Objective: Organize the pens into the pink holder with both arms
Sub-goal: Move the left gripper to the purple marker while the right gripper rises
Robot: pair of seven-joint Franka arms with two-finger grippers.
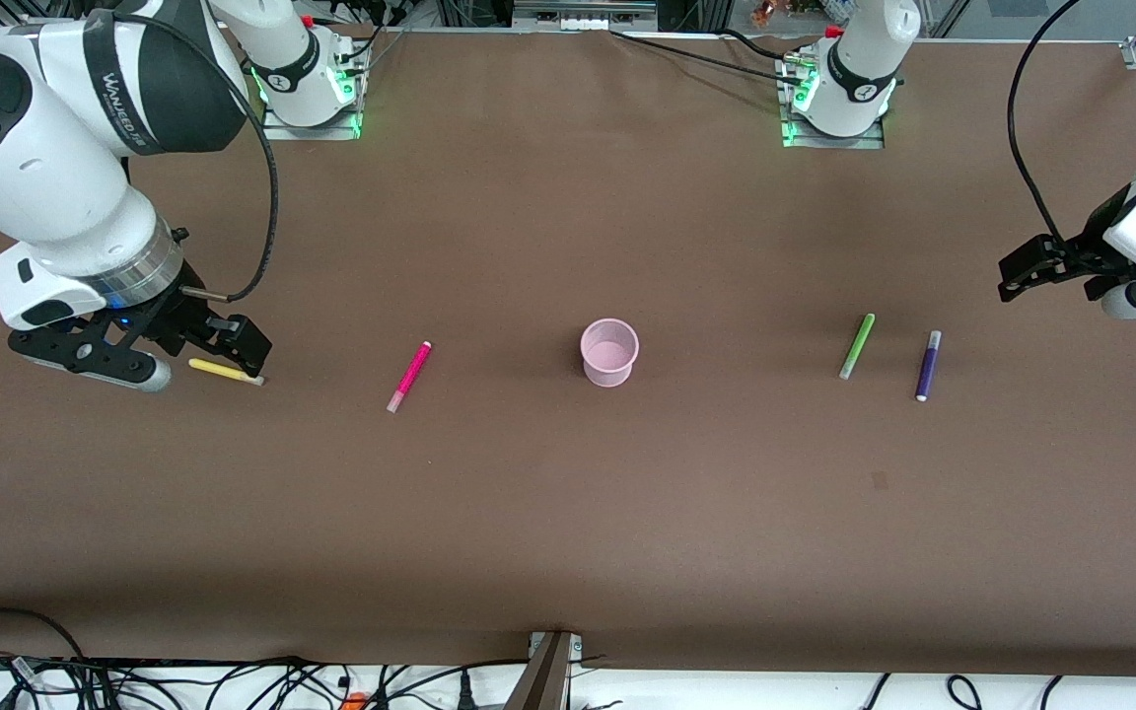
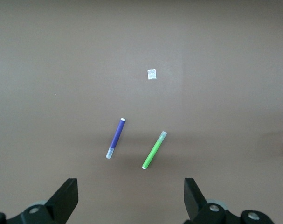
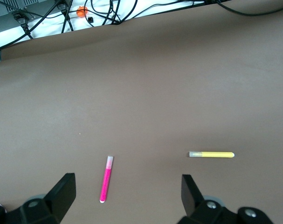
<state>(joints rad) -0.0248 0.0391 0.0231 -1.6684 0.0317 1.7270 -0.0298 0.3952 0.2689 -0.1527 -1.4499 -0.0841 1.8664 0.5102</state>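
Observation:
The pink holder (image 1: 609,352) stands upright mid-table. Four pens lie flat around it. The magenta pen (image 1: 409,376) (image 3: 105,185) and the yellow pen (image 1: 225,371) (image 3: 211,154) lie toward the right arm's end. The green pen (image 1: 857,346) (image 2: 154,150) and the purple pen (image 1: 928,365) (image 2: 115,138) lie toward the left arm's end. My right gripper (image 1: 223,340) (image 3: 127,178) hangs open and empty over the table by the yellow pen. My left gripper (image 1: 1022,271) (image 2: 130,183) hovers open and empty over the table near the purple pen.
A small white scrap (image 2: 151,74) lies on the brown tabletop (image 1: 568,513). Cables (image 1: 233,680) and a metal bracket (image 1: 550,671) run along the table edge nearest the front camera. The arm bases (image 1: 312,89) (image 1: 839,99) stand at the farthest edge.

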